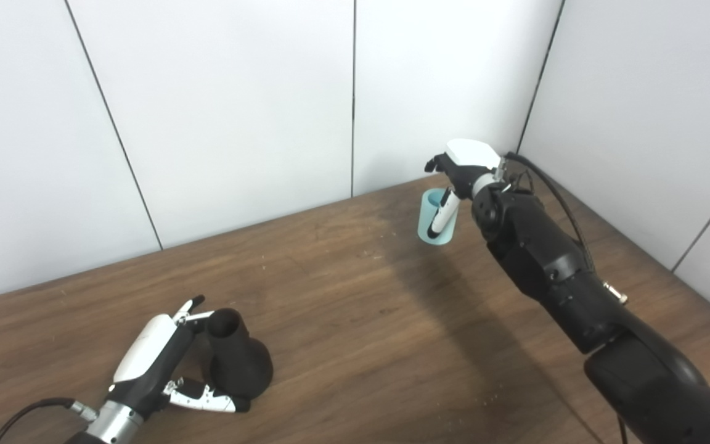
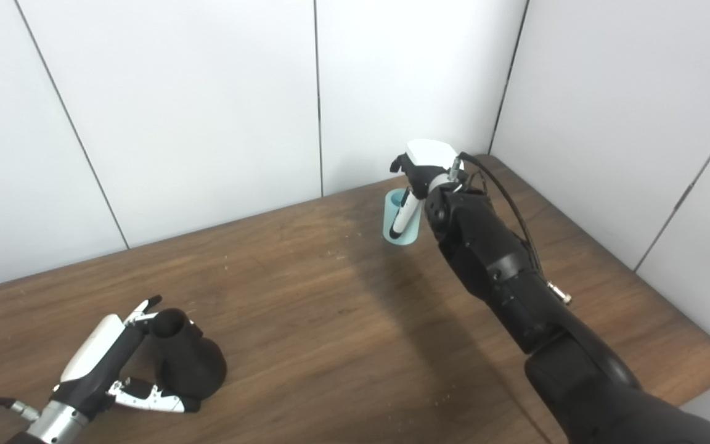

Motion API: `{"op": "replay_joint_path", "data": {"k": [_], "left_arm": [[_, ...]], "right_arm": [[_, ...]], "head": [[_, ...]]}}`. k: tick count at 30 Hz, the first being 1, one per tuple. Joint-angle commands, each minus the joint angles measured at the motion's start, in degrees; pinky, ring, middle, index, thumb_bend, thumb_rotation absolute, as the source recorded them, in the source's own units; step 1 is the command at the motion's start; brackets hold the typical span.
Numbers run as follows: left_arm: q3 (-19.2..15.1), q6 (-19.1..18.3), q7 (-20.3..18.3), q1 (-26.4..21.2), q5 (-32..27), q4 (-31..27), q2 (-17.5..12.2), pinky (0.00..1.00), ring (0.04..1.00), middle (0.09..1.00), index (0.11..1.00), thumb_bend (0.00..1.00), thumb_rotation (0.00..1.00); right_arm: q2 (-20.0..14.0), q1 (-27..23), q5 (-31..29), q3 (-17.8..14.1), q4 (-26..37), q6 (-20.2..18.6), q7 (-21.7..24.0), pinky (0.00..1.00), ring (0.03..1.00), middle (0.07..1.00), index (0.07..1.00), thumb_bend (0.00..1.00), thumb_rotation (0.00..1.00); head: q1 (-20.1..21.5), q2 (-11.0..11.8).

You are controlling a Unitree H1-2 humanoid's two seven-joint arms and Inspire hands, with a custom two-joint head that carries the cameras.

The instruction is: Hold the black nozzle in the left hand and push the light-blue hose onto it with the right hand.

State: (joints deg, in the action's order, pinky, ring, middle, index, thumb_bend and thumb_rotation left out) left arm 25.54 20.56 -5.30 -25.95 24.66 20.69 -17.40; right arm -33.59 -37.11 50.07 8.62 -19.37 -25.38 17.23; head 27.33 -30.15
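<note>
At the near left of the wooden table (image 1: 355, 320), the left hand (image 1: 164, 364) sits at the nozzle (image 1: 235, 361). Its fingers (image 1: 191, 305) reach up by the narrow neck and the thumb lies along the wide base, so they bracket the nozzle from its left side. Whether the grasp is firm or only loose I cannot tell. The nozzle stands on its flared base, resting on the wood. It is matte black and cone-shaped, like a funnel turned over, with its open narrow mouth uppermost and tipped slightly to the far left.

Well apart, at the far right near the corner of the white panelled walls (image 1: 238, 111), the right hand (image 1: 463, 169) is part open at the hose (image 1: 435, 219). This is a short, smooth, light-blue tube, standing roughly upright with one open end showing at the top. It rests on the table.

The coming move turns on one relation: the nozzle's mouth lies far to the near left of the hose, and both long axes run roughly vertical. I judge the hose must cross the table and line its lower opening over the neck.
</note>
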Motion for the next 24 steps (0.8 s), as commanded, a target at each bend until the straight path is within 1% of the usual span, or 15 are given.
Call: {"op": "replay_joint_path", "data": {"k": [1, 3, 4, 5, 9, 11, 15, 19, 22, 24], "left_arm": [[1.46, -2.14, -3.77, 2.65, 2.92, 1.91, -1.8, 1.0, 0.603, 0.489, 0.481, 0.53, 0.0], [1.47, -2.09, -3.79, 2.64, 2.96, 1.96, -1.76, 1.0, 0.603, 0.49, 0.481, 0.53, 0.0], [1.46, -2.18, -3.92, 2.69, 2.91, 1.72, -1.78, 1.0, 0.603, 0.49, 0.481, 0.53, 0.0], [1.43, -2.25, -4.08, 2.73, 2.76, 1.48, -1.81, 1.0, 0.604, 0.491, 0.481, 0.53, 0.0], [1.33, -2.58, -4.59, 2.86, 2.37, 0.89, -1.87, 1.0, 0.604, 0.486, 0.483, 0.53, 0.0], [1.34, -2.54, -4.69, 2.93, 2.3, 0.83, -1.91, 1.0, 0.604, 0.484, 0.483, 0.53, 0.0], [1.34, -2.37, -4.8, 2.79, 2.23, 0.88, -2.0, 1.0, 0.604, 0.482, 0.484, 0.53, 0.0], [1.28, -2.68, -5.03, 2.74, 2.13, 0.75, -2.01, 1.0, 0.604, 0.481, 0.484, 0.53, 0.0], [1.12, -3.08, -5.19, 2.99, 1.91, 0.4, -2.03, 1.0, 0.605, 0.481, 0.484, 0.53, 0.0], [1.01, -3.04, -5.23, 3.15, 1.74, 0.36, -2.01, 1.0, 0.605, 0.482, 0.484, 0.53, 0.0]], "right_arm": [[-2.4, -3.68, -0.43, -0.09, 0.57, 0.93, -1.98, 0.6, 0.788, 0.816, 0.794, 0.86, 0.07], [-2.55, -3.5, -0.8, 0.15, 0.61, 0.88, -1.95, 0.6, 0.786, 0.808, 0.794, 0.85, 0.06], [-2.67, -3.35, -0.99, 0.29, 0.66, 0.89, -1.86, 0.6, 0.785, 0.804, 0.794, 0.85, 0.06], [-2.77, -3.14, -1.22, 0.42, 0.56, 1.02, -1.85, 0.6, 0.784, 0.798, 0.792, 0.85, 0.05], [-3.15, -2.4, -2.02, 0.88, 0.26, 1.52, -1.87, 0.6, 0.775, 0.766, 0.77, 0.84, 0.03], [-3.42, -1.81, -2.41, 1.14, 0.63, 1.58, -1.56, 0.6, 0.757, 0.743, 0.761, 0.84, 0.0], [-3.75, -1.34, -3.16, 1.47, 1.22, 1.24, -1.01, 0.6, 0.722, 0.72, 0.75, 0.84, 0.0], [-3.95, -0.78, -3.85, 1.56, 1.8, 0.99, -0.78, 0.58, 0.684, 0.707, 0.741, 0.83, 0.0], [-3.95, -0.48, -4.81, 1.29, 1.55, 0.88, -0.78, 0.54, 0.637, 0.707, 0.742, 0.82, 0.0], [-3.93, -0.35, -5.26, 1.27, 1.28, 0.76, -0.91, 0.53, 0.62, 0.708, 0.743, 0.81, 0.0]], "head": [[0.05, -0.04], [0.05, -0.04], [-0.42, -0.54], [-0.42, -0.54], [-0.5, -0.74], [-0.32, -0.88], [-0.42, -1.08], [-0.6, -1.18], [-0.65, -1.32], [-0.65, -1.32]]}}
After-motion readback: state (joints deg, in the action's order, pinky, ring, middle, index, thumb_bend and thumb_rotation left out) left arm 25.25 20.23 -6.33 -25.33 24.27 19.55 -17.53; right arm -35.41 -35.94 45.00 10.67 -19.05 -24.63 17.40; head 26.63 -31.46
